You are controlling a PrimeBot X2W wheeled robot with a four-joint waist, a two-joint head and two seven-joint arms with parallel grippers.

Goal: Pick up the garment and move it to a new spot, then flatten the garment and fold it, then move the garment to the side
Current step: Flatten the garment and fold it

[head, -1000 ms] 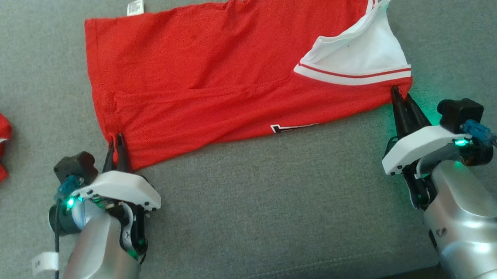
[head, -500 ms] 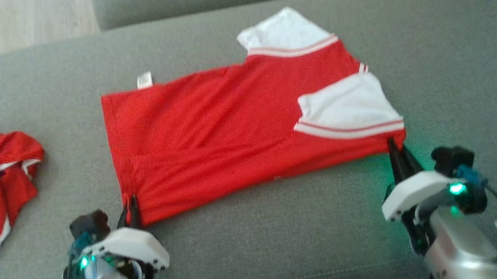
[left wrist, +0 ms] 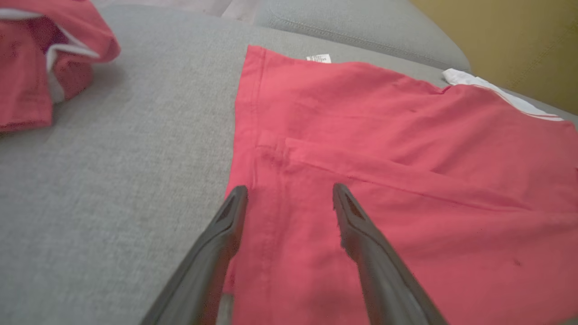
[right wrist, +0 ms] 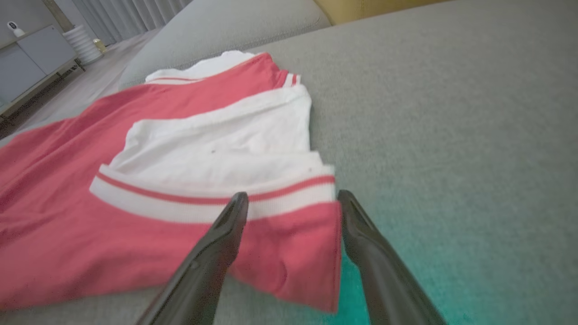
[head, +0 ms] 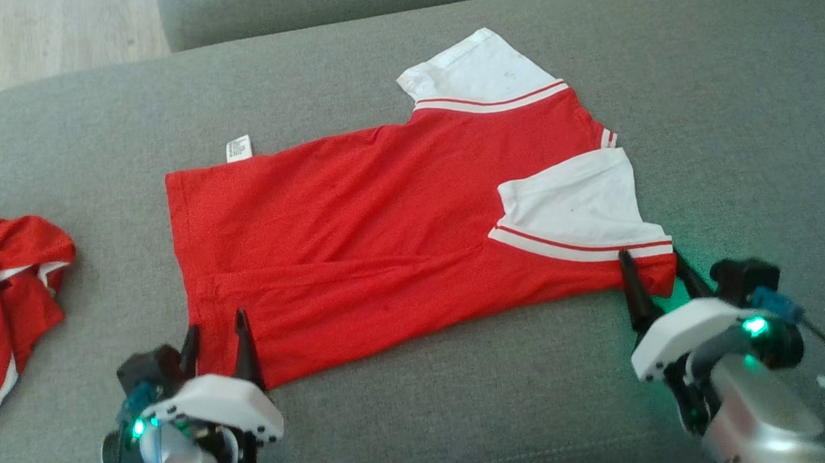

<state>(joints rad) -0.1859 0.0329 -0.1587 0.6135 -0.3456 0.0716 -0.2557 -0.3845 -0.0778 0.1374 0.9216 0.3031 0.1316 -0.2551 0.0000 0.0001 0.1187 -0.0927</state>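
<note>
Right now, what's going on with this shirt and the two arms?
A two-armed robot is working on a red shirt spread on a grey cushion, its near long edge apparently folded over with a white sleeve on top. The left pincer stands open astride the near left corner, the right pincer open at the near right corner; neither grips the cloth. A crumpled red garment sits off to the left.
</note>
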